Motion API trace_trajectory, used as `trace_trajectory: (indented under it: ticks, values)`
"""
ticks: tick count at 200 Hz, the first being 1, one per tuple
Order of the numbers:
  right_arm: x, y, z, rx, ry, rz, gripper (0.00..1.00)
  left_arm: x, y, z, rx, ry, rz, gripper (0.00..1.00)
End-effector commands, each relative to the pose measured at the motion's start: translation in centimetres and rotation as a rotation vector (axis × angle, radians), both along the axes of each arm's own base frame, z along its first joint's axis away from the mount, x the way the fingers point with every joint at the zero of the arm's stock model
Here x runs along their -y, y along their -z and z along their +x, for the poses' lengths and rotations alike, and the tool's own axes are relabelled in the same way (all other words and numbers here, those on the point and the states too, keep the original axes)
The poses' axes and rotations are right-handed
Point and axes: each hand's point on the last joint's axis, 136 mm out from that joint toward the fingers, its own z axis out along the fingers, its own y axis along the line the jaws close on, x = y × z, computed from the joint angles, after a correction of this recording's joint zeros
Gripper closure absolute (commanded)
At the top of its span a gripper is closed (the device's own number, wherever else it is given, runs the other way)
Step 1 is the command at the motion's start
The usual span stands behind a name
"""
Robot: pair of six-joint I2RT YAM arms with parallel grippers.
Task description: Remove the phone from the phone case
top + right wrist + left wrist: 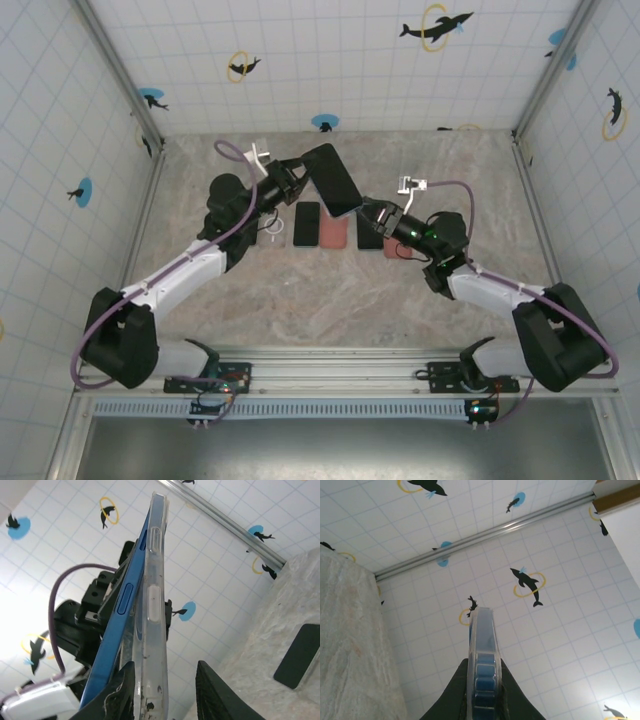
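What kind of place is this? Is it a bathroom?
Probably not: it looks like a robot practice booth. The left arm and right arm are bolted to a metal rail, and tiled walls with dolphin stickers box in a stone-look table.

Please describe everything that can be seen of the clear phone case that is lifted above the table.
The clear case is a transparent, plastic-looking shell with frosted button covers on its side and dark specks near its lower end. It hangs in the air above the table, edge-on to both wrist cameras. The blue phone meets it at the far end but splays away at the near end. The left gripper has its jaws shut on it; the right gripper has its jaws apart around it.
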Motion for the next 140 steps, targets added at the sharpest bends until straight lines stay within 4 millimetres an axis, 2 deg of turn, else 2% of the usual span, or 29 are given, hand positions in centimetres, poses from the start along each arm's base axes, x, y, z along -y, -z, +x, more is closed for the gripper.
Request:
trace_trajectory:
  ticks: [1, 19, 39, 65, 82, 102, 121, 140]
  values:
    - [0.1, -2.2, -0.8, 0.007, -0.024, 0.097, 0.68, 0.0, -0.5, 1.0, -0.018, -0.044, -0.047, 1.0]
    - [0.2, -2.3, -0.5, -0.025, -0.022, 0.126, 0.74, 0.4, 0.4, 1.1, -0.054, -0.03, -0.037, 1.0]
    - [0.4, -2.4, -0.3, -0.042, -0.019, 0.151, 0.75, 0.6, 0.8, 1.2, -0.074, -0.021, -0.043, 1.0]
    - [0.6, -2.3, -0.1, -0.063, -0.004, 0.169, 0.86, 0.8, 1.4, 1.4, -0.092, -0.013, -0.031, 1.0]
    - [0.9, -2.3, 0.1, -0.075, 0.004, 0.184, 0.94, 0.9, 1.7, 1.6, -0.103, -0.019, -0.02, 0.89]
    - [1.2, -2.4, 0.2, -0.085, 0.009, 0.209, 1.0, 0.9, 1.9, 1.8, -0.104, -0.021, -0.018, 0.87]
    - [1.4, -2.0, 0.4, -0.098, 0.024, 0.213, 1.0, 1.0, 2.1, 2.0, -0.108, -0.019, -0.012, 0.76]
    - [1.8, -2.2, 0.6, -0.098, 0.038, 0.232, 1.0, 1.0, 2.5, 2.1, -0.111, -0.022, 0.003, 0.7]
